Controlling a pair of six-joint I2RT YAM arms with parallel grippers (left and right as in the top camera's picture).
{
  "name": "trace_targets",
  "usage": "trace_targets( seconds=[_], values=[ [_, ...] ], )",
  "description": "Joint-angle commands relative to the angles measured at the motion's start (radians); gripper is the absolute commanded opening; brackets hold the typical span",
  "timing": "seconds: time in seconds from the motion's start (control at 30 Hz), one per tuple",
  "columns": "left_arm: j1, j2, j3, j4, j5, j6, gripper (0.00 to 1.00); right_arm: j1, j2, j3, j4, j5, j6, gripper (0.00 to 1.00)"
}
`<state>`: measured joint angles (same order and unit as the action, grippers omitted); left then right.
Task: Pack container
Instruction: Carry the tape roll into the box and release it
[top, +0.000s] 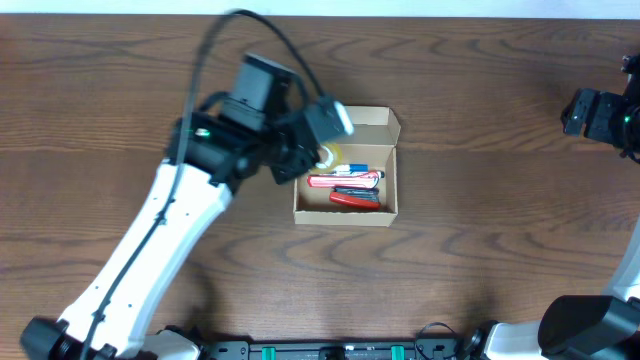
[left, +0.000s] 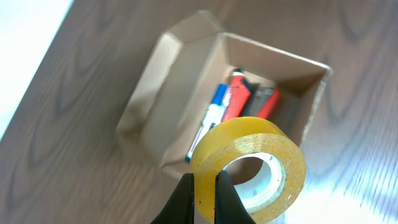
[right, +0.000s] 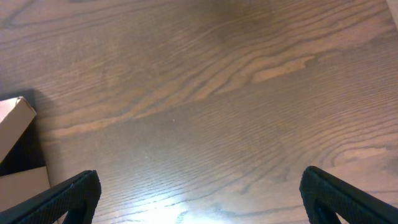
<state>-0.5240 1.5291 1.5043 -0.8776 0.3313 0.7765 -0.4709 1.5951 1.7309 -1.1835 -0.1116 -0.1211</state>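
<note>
The container (top: 390, 135) is a small tan cardboard box, open, at the table's middle, with its flap lid at the far side. Inside lie a blue-capped marker and red and grey pens (top: 355, 190); they also show in the left wrist view (left: 239, 99). My left gripper (left: 205, 190) is shut on the wall of a yellow tape roll (left: 249, 165) and holds it above the container's left end (top: 328, 155). My right gripper (right: 199, 186) is open and empty over bare wood at the far right (top: 605, 115).
The wooden table (top: 480, 250) spreads all round the container. A corner of the container (right: 15, 118) shows at the left edge of the right wrist view.
</note>
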Motion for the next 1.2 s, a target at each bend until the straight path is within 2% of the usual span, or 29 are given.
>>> trace_targets(
  seconds=[0.0,0.2,0.47,0.9,1.0,1.07,1.13,1.17],
  values=[
    [-0.043,0.089,0.013,-0.009,-0.029,0.133,0.06,-0.006,-0.002,-0.002,0.004,0.007,-0.015,0.99],
    [-0.104,0.217,0.013,0.003,-0.1,0.182,0.06,-0.006,-0.002,-0.002,0.005,0.006,-0.015,0.99],
    [-0.103,0.297,0.013,0.055,-0.106,0.177,0.06,-0.006,-0.002,-0.002,0.001,0.006,-0.015,0.99],
    [-0.102,0.487,0.013,0.078,-0.102,0.079,0.06,-0.006,-0.002,-0.002,-0.009,0.006,-0.014,0.99],
    [-0.102,0.5,0.013,0.079,-0.103,0.072,0.32,-0.006,-0.002,-0.002,-0.01,0.006,-0.014,0.99],
    [-0.102,0.5,0.013,0.078,-0.103,0.072,0.33,-0.006,-0.002,-0.002,-0.01,0.006,-0.014,0.99],
    [-0.102,0.5,0.013,0.078,-0.105,0.067,0.43,-0.006,-0.002,-0.002,-0.011,0.006,-0.014,0.99],
    [-0.102,0.5,0.013,0.078,-0.109,0.06,0.43,-0.006,-0.002,-0.002,-0.011,0.006,-0.014,0.99]
  ],
)
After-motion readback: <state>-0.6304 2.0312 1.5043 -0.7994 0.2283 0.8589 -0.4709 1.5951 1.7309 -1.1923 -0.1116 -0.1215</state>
